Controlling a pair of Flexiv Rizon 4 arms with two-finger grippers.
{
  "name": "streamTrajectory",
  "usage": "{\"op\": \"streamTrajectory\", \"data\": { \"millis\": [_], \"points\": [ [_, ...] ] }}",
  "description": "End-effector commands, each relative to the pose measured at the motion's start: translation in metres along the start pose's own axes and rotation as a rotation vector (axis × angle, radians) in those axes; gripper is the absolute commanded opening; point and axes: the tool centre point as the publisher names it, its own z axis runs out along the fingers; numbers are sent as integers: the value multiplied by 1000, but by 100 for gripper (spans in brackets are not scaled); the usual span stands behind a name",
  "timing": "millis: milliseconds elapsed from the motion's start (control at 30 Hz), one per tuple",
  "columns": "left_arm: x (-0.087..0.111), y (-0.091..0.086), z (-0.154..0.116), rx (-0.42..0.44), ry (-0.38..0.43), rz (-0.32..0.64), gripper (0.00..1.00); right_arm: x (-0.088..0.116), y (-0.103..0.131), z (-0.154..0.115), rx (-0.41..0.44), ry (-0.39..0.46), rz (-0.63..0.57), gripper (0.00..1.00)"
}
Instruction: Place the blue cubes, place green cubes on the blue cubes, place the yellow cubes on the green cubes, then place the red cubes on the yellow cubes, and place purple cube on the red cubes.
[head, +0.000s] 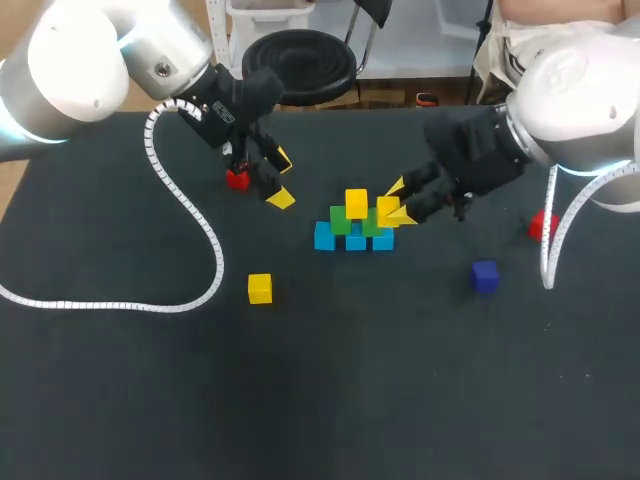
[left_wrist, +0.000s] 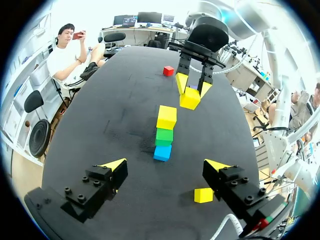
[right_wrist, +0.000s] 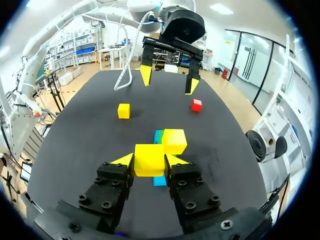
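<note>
Three blue cubes (head: 323, 237) stand in a row mid-table with green cubes (head: 340, 220) on them and one yellow cube (head: 356, 202) on the green. My right gripper (head: 396, 203) is shut on a second yellow cube (right_wrist: 150, 159), held over the right end of the stack (left_wrist: 164, 135). My left gripper (head: 281, 178) hangs open and empty back left of the stack, next to a red cube (head: 237, 179). Another yellow cube (head: 260, 288) lies front left, a dark purple cube (head: 485, 275) front right and a second red cube (head: 541, 225) at the right.
A white coiled cable (head: 205, 235) from my left arm loops across the left of the black table (head: 330, 400). The loose yellow cube (left_wrist: 203, 195) lies in front of and below my left gripper.
</note>
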Motion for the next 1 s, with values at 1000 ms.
{"op": "streamTrajectory", "data": {
  "millis": [1000],
  "points": [
    [1, 0, 0, 0, -1, 2, 100, 8, -18, 12, -45, 25, 17, 0]
  ]
}}
